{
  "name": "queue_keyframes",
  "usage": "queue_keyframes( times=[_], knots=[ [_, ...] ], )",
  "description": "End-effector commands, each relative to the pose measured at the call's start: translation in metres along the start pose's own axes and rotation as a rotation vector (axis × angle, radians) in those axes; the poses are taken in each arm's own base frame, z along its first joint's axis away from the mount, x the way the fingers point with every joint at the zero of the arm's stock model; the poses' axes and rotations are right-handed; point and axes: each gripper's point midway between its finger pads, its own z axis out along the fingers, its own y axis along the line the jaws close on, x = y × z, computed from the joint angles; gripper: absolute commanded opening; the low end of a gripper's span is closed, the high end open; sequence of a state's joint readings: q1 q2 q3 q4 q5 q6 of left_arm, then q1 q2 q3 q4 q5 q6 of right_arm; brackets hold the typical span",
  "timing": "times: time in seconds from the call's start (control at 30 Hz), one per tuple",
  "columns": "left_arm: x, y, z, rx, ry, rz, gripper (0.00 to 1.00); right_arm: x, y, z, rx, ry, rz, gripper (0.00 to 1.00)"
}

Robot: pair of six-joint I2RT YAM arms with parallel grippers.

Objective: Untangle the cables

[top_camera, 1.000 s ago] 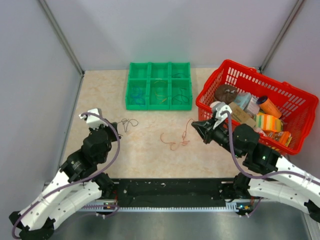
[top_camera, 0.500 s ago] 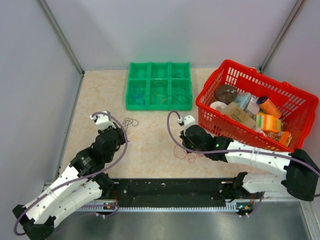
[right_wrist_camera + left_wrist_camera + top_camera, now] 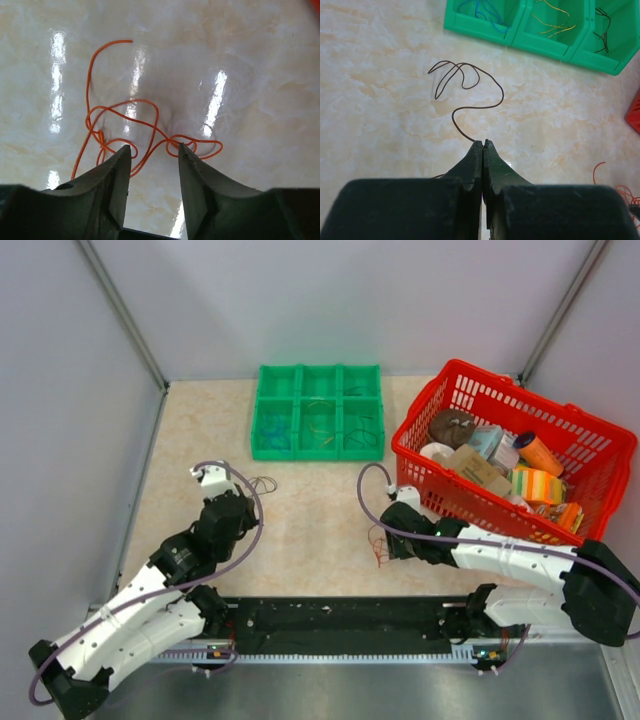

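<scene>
The left gripper (image 3: 483,145) is resting with its jaws pressed together at the end of a dark cable (image 3: 470,108). The cable is lying in loose curls on the marbled counter (image 3: 380,125), near a green tray (image 3: 545,50). Whether the cable is actually pinched cannot be told. The right gripper (image 3: 152,152) is hanging low with its jaws partly apart, straddling the loops of a tangled orange cable (image 3: 131,100). This cable is lying on the counter near a red basket (image 3: 445,395) of goods.

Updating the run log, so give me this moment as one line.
left tool: shut above dark wire | right tool: open over orange wire tangle | green tray: not touched
</scene>
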State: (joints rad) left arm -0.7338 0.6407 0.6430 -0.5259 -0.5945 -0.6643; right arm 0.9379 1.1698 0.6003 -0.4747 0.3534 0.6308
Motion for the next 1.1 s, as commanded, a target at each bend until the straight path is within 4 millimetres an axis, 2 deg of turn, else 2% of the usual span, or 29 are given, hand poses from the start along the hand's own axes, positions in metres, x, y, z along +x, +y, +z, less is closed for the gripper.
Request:
queue_keyframes(
  times=[0.0, 0.23, 0.4, 0.47, 0.5, 0.57, 0.63, 0.77, 0.9, 0.93, 1.07],
  knots=[
    [-0.007, 0.000, -0.002, 0.006, -0.028, -0.035, 0.00, 0.005, 0.002, -0.002, -0.023, 0.002, 0.067, 0.49],
    [-0.006, -0.003, -0.004, 0.029, -0.030, -0.058, 0.00, -0.004, 0.000, -0.008, -0.045, -0.057, 0.042, 0.68],
    [-0.006, -0.004, -0.003, 0.023, -0.020, -0.053, 0.00, -0.014, -0.009, -0.016, -0.023, -0.126, 0.111, 0.75],
    [-0.006, -0.004, -0.004, 0.027, -0.020, -0.057, 0.00, -0.021, 0.004, -0.021, -0.118, -0.165, 0.123, 0.87],
    [-0.005, -0.004, -0.003, 0.028, -0.019, -0.057, 0.00, -0.023, 0.013, -0.021, -0.175, -0.183, 0.130, 0.99],
    [-0.004, -0.006, -0.002, 0.037, -0.017, -0.060, 0.00, -0.022, 0.030, -0.016, -0.275, -0.205, 0.145, 0.99],
    [-0.003, -0.008, -0.001, 0.041, -0.012, -0.060, 0.00, -0.017, 0.036, -0.008, -0.310, -0.209, 0.127, 0.99],
    [-0.002, -0.011, -0.002, 0.049, -0.001, -0.070, 0.00, -0.016, 0.047, 0.003, -0.325, -0.210, 0.013, 0.99],
    [0.000, -0.008, -0.002, 0.042, 0.002, -0.067, 0.00, -0.026, 0.067, 0.004, -0.342, -0.218, -0.057, 0.99],
    [0.000, -0.008, -0.002, 0.040, 0.001, -0.067, 0.00, -0.023, 0.070, 0.007, -0.336, -0.202, -0.069, 0.98],
    [-0.002, -0.005, -0.004, 0.036, -0.006, -0.074, 0.00, -0.011, 0.065, 0.027, -0.197, -0.104, -0.098, 0.84]
  ],
)
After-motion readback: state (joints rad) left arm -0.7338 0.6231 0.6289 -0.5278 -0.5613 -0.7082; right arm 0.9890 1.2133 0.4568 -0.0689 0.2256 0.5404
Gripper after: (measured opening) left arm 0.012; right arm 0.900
